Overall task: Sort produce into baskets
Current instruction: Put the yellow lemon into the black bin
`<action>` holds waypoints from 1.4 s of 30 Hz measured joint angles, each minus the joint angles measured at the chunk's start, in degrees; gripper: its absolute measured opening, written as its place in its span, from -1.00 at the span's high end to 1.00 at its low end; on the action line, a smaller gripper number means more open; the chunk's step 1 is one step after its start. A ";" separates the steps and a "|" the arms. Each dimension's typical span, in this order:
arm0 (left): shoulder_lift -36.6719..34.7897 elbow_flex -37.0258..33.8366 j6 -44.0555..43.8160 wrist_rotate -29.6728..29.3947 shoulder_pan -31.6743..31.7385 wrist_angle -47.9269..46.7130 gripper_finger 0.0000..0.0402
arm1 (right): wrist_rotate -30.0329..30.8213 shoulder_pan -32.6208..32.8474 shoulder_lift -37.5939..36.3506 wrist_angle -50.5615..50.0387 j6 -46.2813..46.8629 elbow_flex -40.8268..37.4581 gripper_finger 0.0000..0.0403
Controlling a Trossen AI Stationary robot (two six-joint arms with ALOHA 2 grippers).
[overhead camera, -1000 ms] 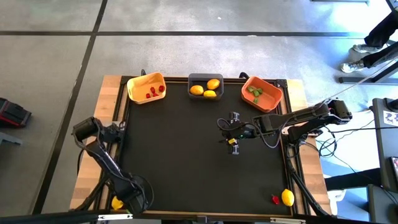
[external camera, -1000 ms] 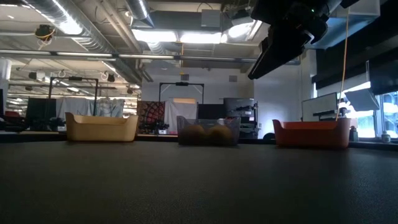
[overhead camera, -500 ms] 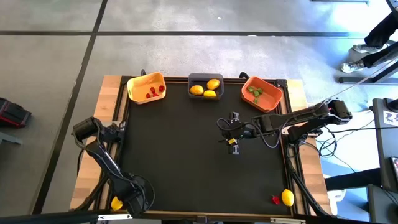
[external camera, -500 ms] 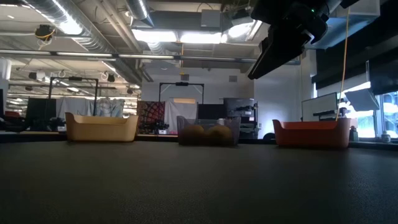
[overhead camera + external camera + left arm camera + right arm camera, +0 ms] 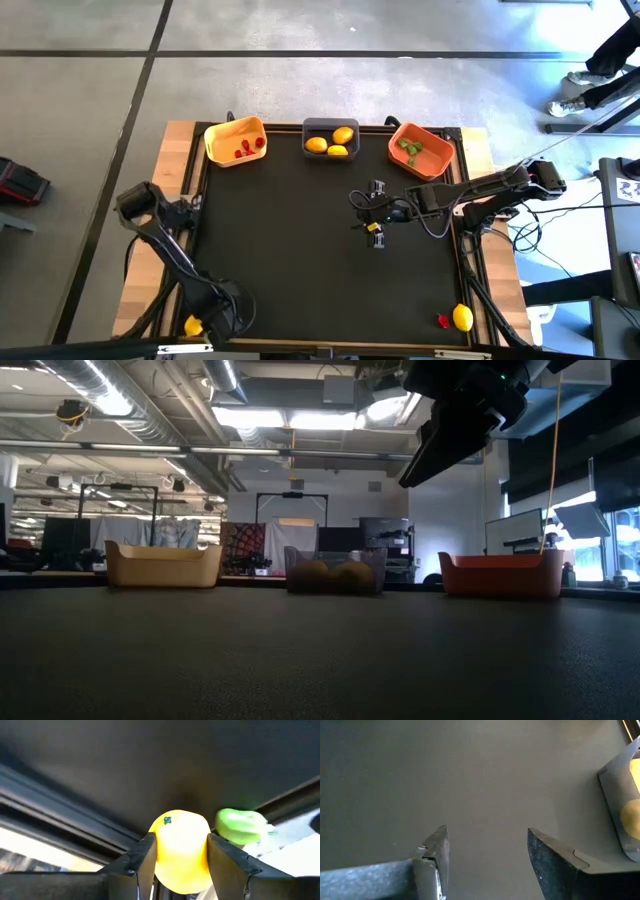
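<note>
Left gripper (image 5: pixel 177 857) clamps a lemon (image 5: pixel 181 851); its wrist view alone reveals a green piece (image 5: pixel 241 825) beside. Right gripper (image 5: pixel 487 855) hovers, fingers apart.

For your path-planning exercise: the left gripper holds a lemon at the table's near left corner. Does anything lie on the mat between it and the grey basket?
Nothing visible does. The left gripper holds the lemon, and the black mat toward the grey basket is bare. The right gripper hovers off to the side of that line.
</note>
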 joint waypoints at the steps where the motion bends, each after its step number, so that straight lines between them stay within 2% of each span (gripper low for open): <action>1: -0.74 0.12 0.71 -1.12 0.35 -0.14 0.25 | -0.02 0.00 0.00 -0.02 0.00 0.00 -0.02; 7: -6.30 0.22 5.52 -9.45 3.48 -2.01 0.25 | -0.17 0.00 0.00 -0.09 0.32 0.00 -0.02; 11: -10.00 0.28 11.75 -19.23 6.54 -4.30 0.24 | -1.34 0.00 0.00 -0.23 1.53 0.00 -0.02; 16: -13.58 0.28 21.49 -28.80 10.95 -4.62 0.23 | -3.21 0.00 0.00 -0.35 4.79 0.00 -0.02; 19: -14.67 0.28 28.49 -32.16 13.19 -4.61 0.23 | -4.42 0.00 0.00 0.32 8.52 0.00 -0.02; 24: -15.78 0.28 41.31 -37.82 16.94 -4.60 0.23 | -4.92 0.00 0.00 0.26 9.19 0.00 -0.02; 33: -19.34 0.28 65.21 -45.39 27.58 -2.93 0.23 | -1.65 0.00 0.00 2.43 7.96 0.00 -0.02; 42: -21.84 0.28 89.30 -46.10 42.27 8.60 0.23 | 1.76 0.00 0.00 3.08 7.32 0.00 -0.02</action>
